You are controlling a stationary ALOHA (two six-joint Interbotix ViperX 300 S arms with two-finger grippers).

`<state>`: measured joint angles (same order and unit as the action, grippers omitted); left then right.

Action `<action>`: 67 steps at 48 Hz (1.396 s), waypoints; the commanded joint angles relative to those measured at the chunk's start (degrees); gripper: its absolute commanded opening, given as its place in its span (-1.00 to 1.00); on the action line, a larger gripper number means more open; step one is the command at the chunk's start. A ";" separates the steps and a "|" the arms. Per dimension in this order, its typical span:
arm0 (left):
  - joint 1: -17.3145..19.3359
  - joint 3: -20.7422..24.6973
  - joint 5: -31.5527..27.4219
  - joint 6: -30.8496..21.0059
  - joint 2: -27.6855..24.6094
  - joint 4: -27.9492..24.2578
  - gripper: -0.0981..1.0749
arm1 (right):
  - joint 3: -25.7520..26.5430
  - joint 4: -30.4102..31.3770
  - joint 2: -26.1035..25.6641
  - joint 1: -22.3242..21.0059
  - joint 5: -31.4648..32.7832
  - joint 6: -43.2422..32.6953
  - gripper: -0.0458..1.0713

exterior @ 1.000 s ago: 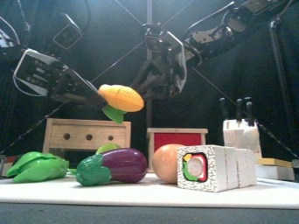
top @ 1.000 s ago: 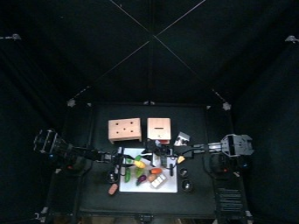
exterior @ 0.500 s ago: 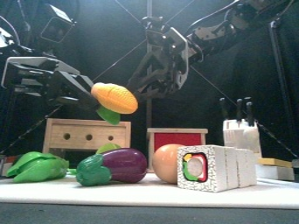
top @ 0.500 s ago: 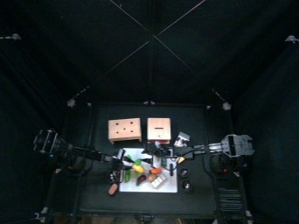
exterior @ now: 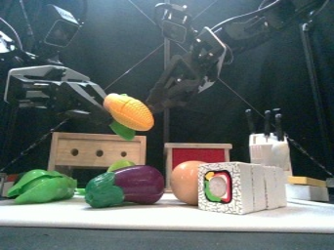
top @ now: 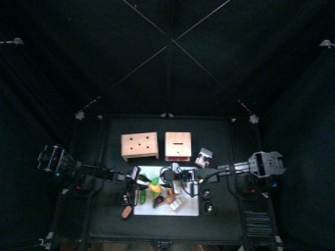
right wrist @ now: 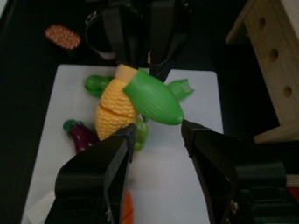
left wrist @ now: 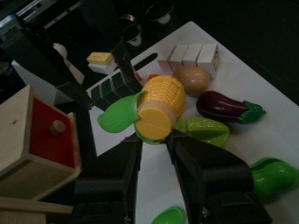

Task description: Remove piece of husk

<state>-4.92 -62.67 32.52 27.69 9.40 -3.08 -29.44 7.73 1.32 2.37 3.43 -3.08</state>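
Corn: we saw a yellow toy corn cob with green plastic husk leaves (exterior: pixel 129 110) held in the air above the white surface (exterior: pixel 167 217), over the other toy foods.
Left gripper: the left gripper (left wrist: pixel 155 144) was clenched on the butt end of the cob, one jaw on each side, in the left wrist view.
Right gripper: the right gripper (right wrist: pixel 158 140) stood spread wide and empty, its jaws just short of a broad green husk leaf (right wrist: pixel 155 96) that stuck out sideways from the cob.
Husk: in the right wrist view that leaf splayed well away from the yellow kernels, and a green toy vegetable on the surface showed near the cob's lower end.
Step in hand: we judged it to be the approach for the pull, with no leaf taken yet.
Doing it well: we would bring the right jaws over the free edge of the leaf only, not around the cob, and close fully before pulling.
Pull: we would peel away along the cob while the left gripper held firm, so the cob did not twist out.
Risk: a pinch that caught kernels too could drag the whole cob loose.
Below: a purple toy aubergine (exterior: pixel 129 184) and a block-shaped toy sushi roll (exterior: pixel 237 187) sat on the surface under the work, so a dropped leaf could land among them.
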 commanded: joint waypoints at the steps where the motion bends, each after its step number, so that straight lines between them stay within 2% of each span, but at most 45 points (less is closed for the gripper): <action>1: 0.09 1.32 0.35 0.09 0.35 0.09 0.32 | 2.11 2.55 -0.88 0.44 0.79 0.00 0.55; 27: -0.26 1.14 0.70 -0.18 0.26 1.14 0.32 | 4.75 6.24 2.46 0.35 1.41 0.09 0.55; 52: 0.35 1.32 0.70 0.09 -0.26 2.72 0.32 | 8.88 6.94 6.33 -3.87 1.41 0.09 0.53; 61: 0.53 1.41 0.70 0.09 -0.97 3.25 0.32 | 9.23 6.94 6.77 -4.31 2.02 0.09 0.40; 67: 0.97 1.41 0.70 0.09 -0.97 3.34 0.32 | 9.32 6.86 6.77 -4.31 2.55 0.09 0.19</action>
<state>-3.87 -62.75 32.43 27.69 8.00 0.26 -22.06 14.59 9.05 -0.09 6.15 -2.99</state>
